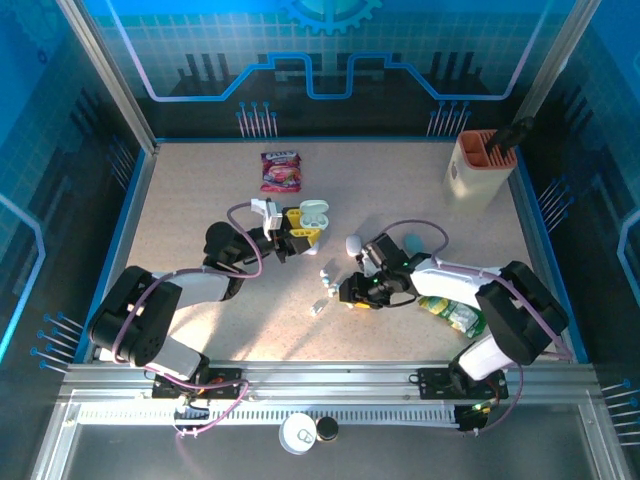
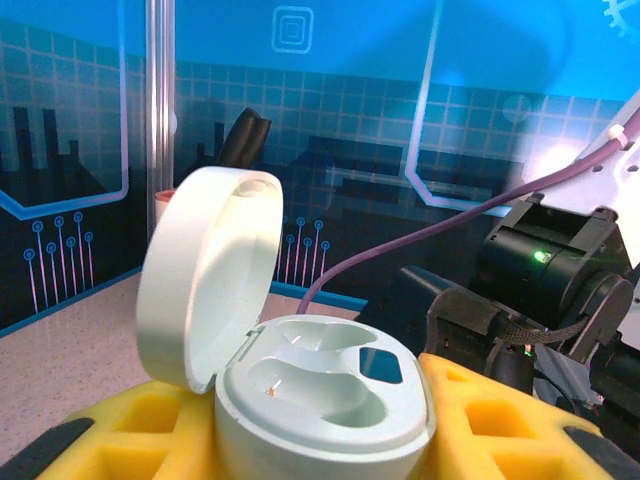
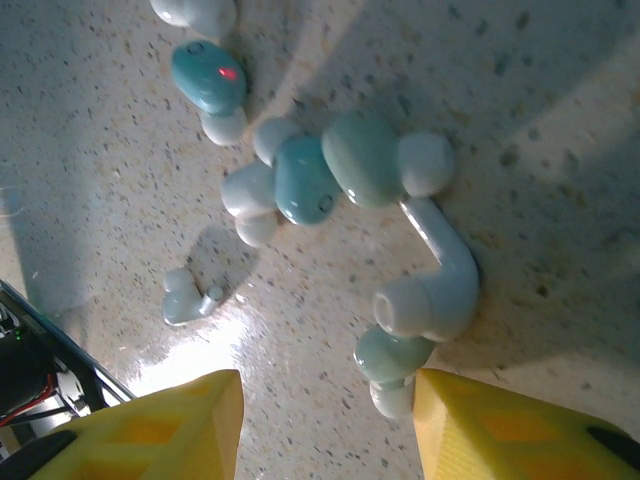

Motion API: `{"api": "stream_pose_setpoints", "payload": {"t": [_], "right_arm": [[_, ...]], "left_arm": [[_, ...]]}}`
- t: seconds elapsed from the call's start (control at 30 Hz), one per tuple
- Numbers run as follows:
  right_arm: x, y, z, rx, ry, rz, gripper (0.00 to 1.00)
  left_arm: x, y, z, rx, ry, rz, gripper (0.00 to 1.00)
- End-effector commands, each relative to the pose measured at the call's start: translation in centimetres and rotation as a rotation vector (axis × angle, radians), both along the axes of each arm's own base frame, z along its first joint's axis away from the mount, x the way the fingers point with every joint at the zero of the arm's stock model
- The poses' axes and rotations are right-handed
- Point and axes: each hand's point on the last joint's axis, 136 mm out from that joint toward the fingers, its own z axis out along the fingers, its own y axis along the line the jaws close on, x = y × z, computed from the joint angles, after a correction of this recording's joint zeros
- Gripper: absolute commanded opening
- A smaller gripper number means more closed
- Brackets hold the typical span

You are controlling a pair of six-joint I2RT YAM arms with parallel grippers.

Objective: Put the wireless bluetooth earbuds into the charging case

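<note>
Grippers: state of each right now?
Left gripper: shut on the open case.
Right gripper: open, empty, above the earbuds.

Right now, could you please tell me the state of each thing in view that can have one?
charging case: lid open, both wells empty.
earbuds: loose on the table, none inserted.
left claw: shut on the charging case.
right claw: open, above the earbuds.
</note>
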Motion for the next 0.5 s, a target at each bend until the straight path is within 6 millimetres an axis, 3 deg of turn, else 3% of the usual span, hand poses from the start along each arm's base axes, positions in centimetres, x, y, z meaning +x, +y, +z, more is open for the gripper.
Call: {"api": "stream_pose_setpoints", "payload": {"t": [0.0,0.23,0.47], "right_arm": [[0.4,0.9,0.6,-0.003,-0.017,0.056,0.48],[0.8,0.0,1.6,-0.125,-0.087,0.132,0.5],[0.4,-1.8,2.3,-0.472,-0.275,0.284,0.52]], "left_arm": [[-0.4,0.5,1.0,-0.009,-0.058,0.015,0.37],[0.5,1.7,1.0,-0.019,-0.042,0.068,0.37],[3.0,4.8,1.6,-0.038,-0.045,0.203,0.36]]}}
